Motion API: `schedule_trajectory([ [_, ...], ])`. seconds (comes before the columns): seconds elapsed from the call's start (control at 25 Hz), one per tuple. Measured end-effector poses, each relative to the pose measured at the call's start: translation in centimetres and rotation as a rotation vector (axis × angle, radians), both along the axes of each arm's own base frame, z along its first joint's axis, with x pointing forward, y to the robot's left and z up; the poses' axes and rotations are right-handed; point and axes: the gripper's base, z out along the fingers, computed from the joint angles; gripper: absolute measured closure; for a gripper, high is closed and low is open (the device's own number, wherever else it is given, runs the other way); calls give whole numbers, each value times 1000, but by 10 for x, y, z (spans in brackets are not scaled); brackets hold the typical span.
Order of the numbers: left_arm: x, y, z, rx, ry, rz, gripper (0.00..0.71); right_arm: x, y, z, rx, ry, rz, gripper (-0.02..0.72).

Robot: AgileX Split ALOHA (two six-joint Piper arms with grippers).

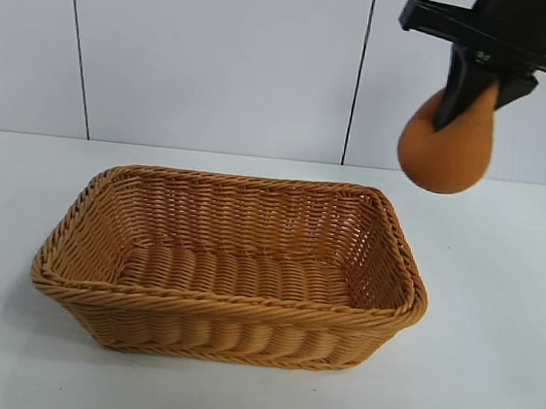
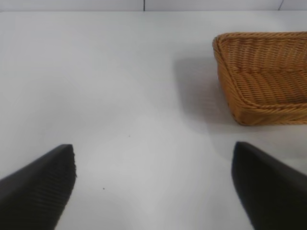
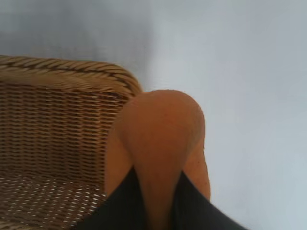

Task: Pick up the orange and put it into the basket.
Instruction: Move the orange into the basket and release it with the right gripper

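Observation:
The orange (image 1: 447,150) hangs high in the air at the upper right, squeezed between the black fingers of my right gripper (image 1: 471,100), which is shut on it. It is above and just beyond the far right corner of the golden wicker basket (image 1: 229,298), which stands in the middle of the white table. In the right wrist view the orange (image 3: 160,139) bulges out between the fingers, with the basket's rim (image 3: 72,72) to the left of it. My left gripper (image 2: 153,179) is open and empty over bare table, with the basket (image 2: 264,76) off to one side.
The white table (image 1: 491,364) runs around the basket on every side. A pale panelled wall (image 1: 221,52) stands behind the table.

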Motion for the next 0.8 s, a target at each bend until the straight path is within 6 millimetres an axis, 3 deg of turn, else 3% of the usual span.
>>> schedule_trajectory([
  [0.16,0,0,0,0,0,0,80,-10,35,-15,22,-2,53,669],
  [0.4,0,0,0,0,0,0,80,-9,71,-61,13,4,102,669],
  [0.64,0,0,0,0,0,0,80,1,79,-109,-26,53,93,669],
  [0.8,0,0,0,0,0,0,80,1,79,-120,-43,76,93,669],
])
